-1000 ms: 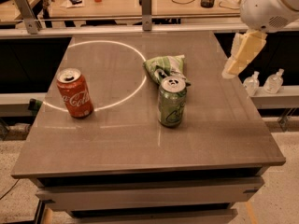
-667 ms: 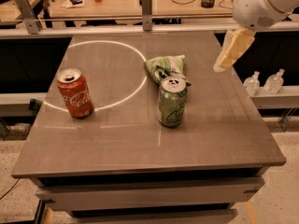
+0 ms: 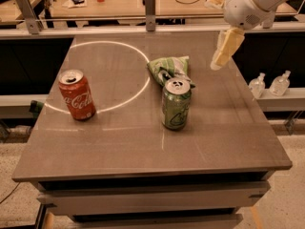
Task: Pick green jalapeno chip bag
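The green jalapeno chip bag (image 3: 169, 68) lies crumpled on the brown table, just behind an upright green soda can (image 3: 176, 104) that touches or nearly touches its front edge. My gripper (image 3: 224, 51) hangs from the white arm at the upper right, above the table's right side. It is to the right of the bag and apart from it, with its pale yellow fingers pointing down and to the left. Nothing is in it.
A red cola can (image 3: 76, 95) stands upright at the table's left. A bright ring of light (image 3: 102, 75) lies across the table top (image 3: 143, 147). Two small clear bottles (image 3: 269, 85) sit on a low ledge to the right. A bench with clutter runs behind.
My arm and gripper have moved left and a little down, from beyond the table's right edge to above its right side, closer to the chip bag. The cans and the bag have not moved.
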Available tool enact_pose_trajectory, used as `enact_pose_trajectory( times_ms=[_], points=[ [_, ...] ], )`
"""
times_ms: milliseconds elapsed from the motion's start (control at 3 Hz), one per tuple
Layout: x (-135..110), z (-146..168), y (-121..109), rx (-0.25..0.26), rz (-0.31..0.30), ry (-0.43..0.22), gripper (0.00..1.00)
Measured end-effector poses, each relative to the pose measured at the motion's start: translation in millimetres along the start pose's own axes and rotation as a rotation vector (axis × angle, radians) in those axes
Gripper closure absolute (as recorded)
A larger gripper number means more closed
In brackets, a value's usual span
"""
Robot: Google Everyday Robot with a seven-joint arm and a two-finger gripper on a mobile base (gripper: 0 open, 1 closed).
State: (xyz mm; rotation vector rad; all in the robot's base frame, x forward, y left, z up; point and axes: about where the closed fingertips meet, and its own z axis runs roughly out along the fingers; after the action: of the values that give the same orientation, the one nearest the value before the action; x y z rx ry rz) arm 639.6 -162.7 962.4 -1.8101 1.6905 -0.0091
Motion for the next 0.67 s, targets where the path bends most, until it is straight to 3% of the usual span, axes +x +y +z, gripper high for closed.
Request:
enact_pose_trajectory(
  times_ms=[333,667],
  points=[
    [0.0,21.1,12.1,-0.141,-0.038,-0.043,0.0],
    [-0.3,22.0,11.4,-0.139,-0.038,-0.044,0.0]
  ],
)
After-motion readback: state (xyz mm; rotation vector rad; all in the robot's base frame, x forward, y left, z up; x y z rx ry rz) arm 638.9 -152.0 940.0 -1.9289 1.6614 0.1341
